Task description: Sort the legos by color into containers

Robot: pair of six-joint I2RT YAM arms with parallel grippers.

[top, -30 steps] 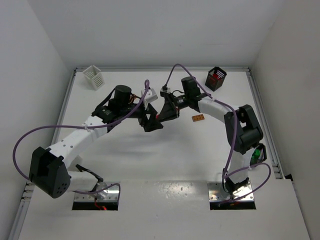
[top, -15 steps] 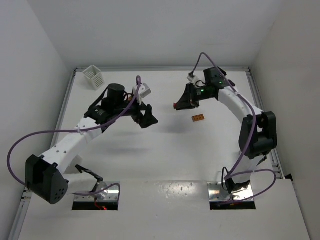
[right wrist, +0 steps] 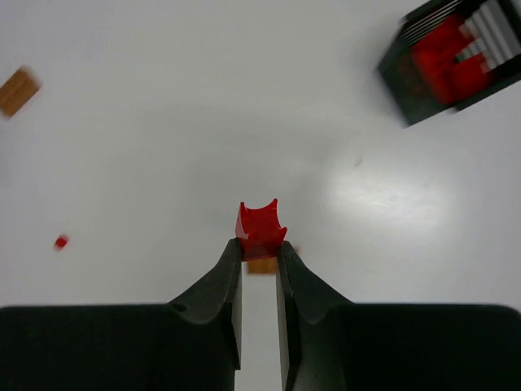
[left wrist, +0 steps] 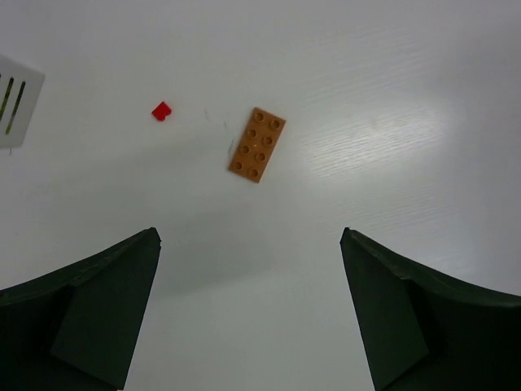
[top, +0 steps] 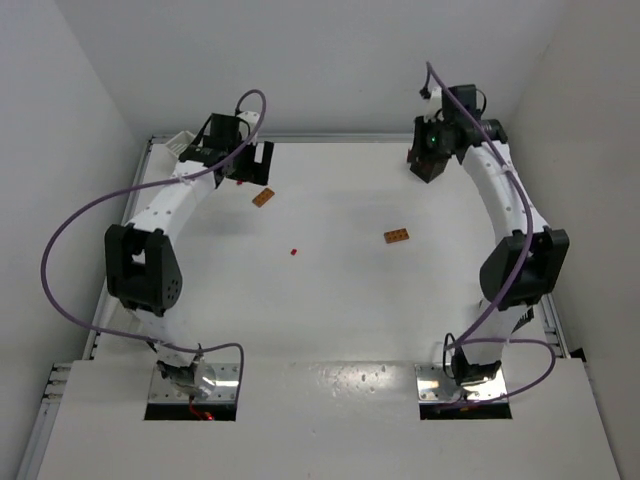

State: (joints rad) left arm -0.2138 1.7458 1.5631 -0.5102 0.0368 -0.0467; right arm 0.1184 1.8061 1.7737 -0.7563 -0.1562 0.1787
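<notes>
Red lego pinched in R jaws nr black basket; L jaws wide over orange plate.

Both my arms, the left arm and the right arm, wear white shells with black joint housings, and a purple cable loops off each. A green light glows at two o'clock. My left gripper has dark, wedge-shaped fingers.

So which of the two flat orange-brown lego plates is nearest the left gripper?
The slanted flat orange-brown plate on the left side, just ahead of the open left gripper, with a tiny red brick beside it. The other orange-brown plate lies well off to its right.
</notes>
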